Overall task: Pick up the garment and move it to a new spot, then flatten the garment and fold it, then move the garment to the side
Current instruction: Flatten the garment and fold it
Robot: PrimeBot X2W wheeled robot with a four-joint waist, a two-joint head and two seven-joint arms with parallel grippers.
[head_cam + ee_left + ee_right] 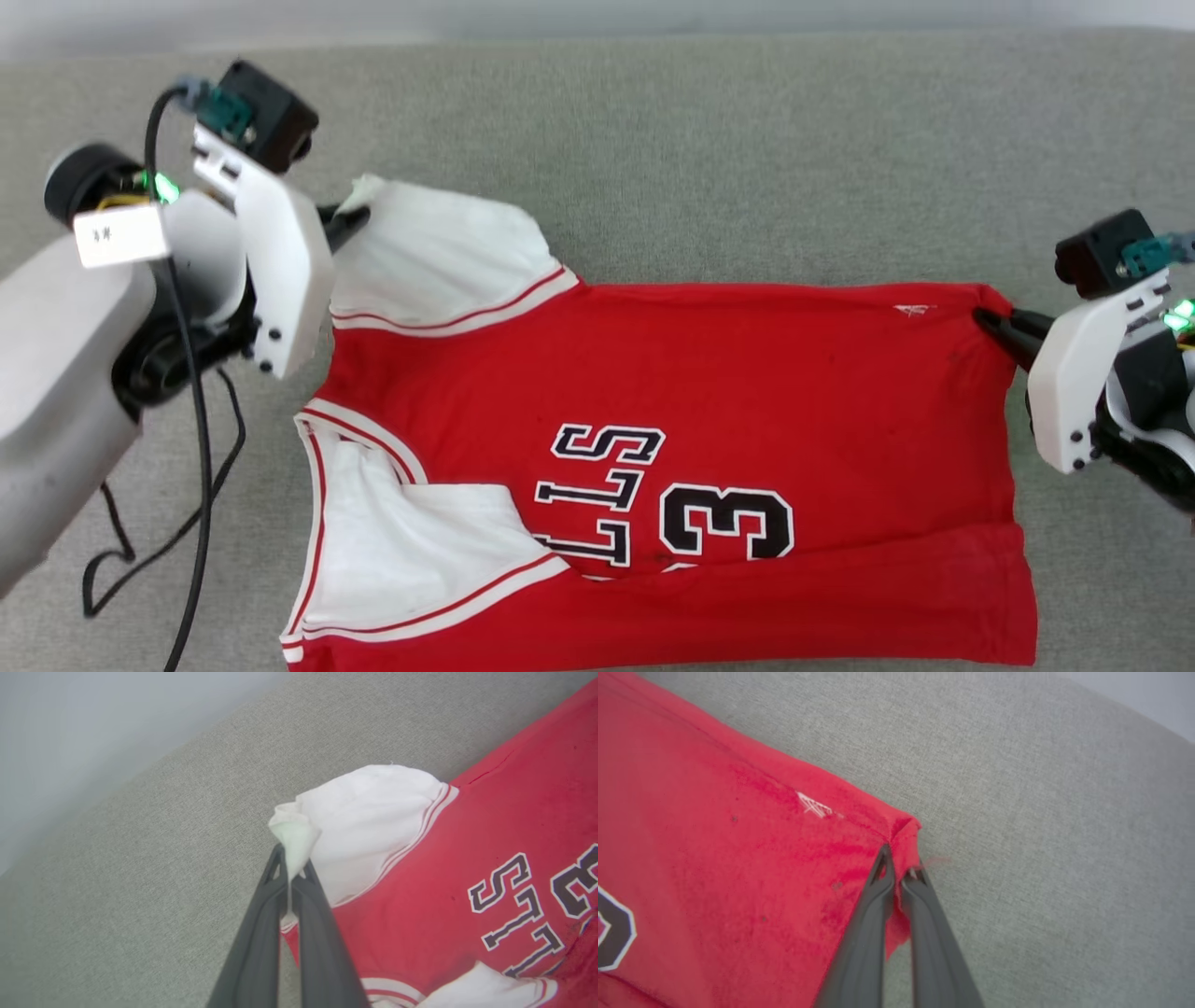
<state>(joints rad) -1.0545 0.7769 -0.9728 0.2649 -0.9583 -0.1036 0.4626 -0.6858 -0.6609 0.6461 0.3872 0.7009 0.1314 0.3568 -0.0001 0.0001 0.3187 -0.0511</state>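
The garment (747, 392), a red jersey with white sleeves and a black number 3, lies spread sideways on the grey surface, front up, neck toward the left. At the upper left my left gripper (350, 222) is shut on the tip of the far white sleeve (369, 807), and the left wrist view shows white cloth pinched between its fingers (261, 933). My right gripper (991, 324) is shut on the far hem corner (903, 833) at the right, red cloth bunched between its fingers (871, 924). The near sleeve (411, 551) lies folded onto the chest.
A grey fabric surface (747, 140) spreads under everything, with bare room beyond the jersey's far edge. A black cable (191, 485) hangs from my left arm and loops at the lower left. The jersey's near edge runs off the bottom of the head view.
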